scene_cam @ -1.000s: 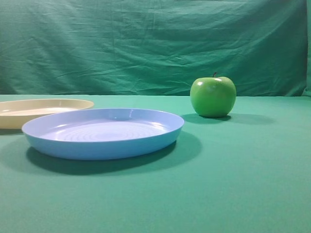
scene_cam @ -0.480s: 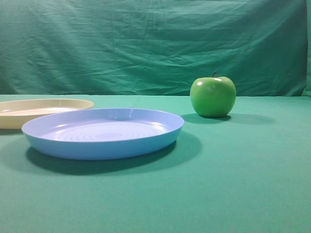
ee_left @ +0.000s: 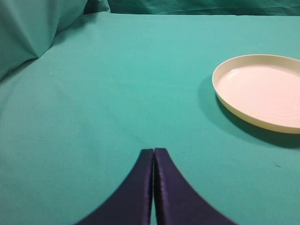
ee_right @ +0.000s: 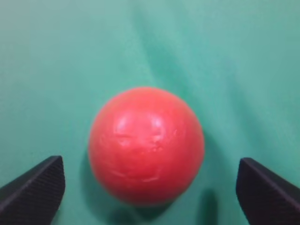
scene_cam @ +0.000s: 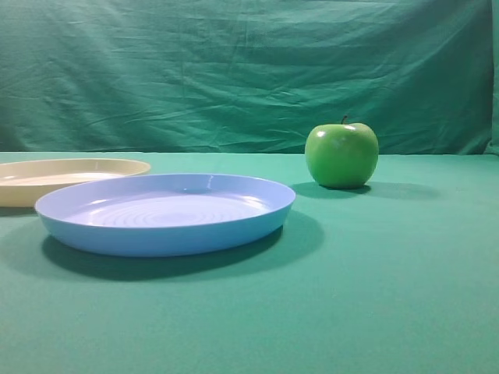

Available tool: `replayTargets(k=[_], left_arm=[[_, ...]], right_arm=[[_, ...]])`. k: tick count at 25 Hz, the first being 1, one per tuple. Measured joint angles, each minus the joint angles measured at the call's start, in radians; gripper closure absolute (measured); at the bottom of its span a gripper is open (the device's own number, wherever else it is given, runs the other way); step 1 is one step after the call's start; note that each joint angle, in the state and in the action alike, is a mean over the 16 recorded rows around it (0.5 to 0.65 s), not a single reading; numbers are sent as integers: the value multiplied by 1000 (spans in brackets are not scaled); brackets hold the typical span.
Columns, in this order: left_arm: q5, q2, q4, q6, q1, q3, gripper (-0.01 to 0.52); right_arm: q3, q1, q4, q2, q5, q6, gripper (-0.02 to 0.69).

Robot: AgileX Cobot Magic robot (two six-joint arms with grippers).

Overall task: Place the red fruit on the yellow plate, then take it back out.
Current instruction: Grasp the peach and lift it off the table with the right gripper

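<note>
Right wrist view: blurred red fruit (ee_right: 146, 145) lies on the green-clothed desk (scene_cam: 390, 273) between the wide-spread right claw (ee_right: 150, 187), untouched. The yellow plate (ee_left: 262, 91) is cut off at the frame edge. Left claw (ee_left: 153, 154) is closed, holding nothing.

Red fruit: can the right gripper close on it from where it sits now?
Probably yes. In the right wrist view the red fruit lies on the green cloth, centred between the open fingers of the right gripper, with cloth showing on both sides and nothing else near it.
</note>
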Motion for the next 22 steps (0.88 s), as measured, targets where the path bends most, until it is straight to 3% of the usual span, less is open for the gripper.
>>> replayTargets(k=[7, 16, 22], left_arm=[[0, 0, 0, 0, 0, 0, 514], [0, 0, 0, 0, 0, 0, 514], [0, 0, 0, 0, 0, 0, 514]], right_arm=[[-71, 0, 16, 127, -3, 3, 171], [-265, 15, 25, 155, 150, -3, 402], [-498, 93, 36, 152, 282, -12, 448]])
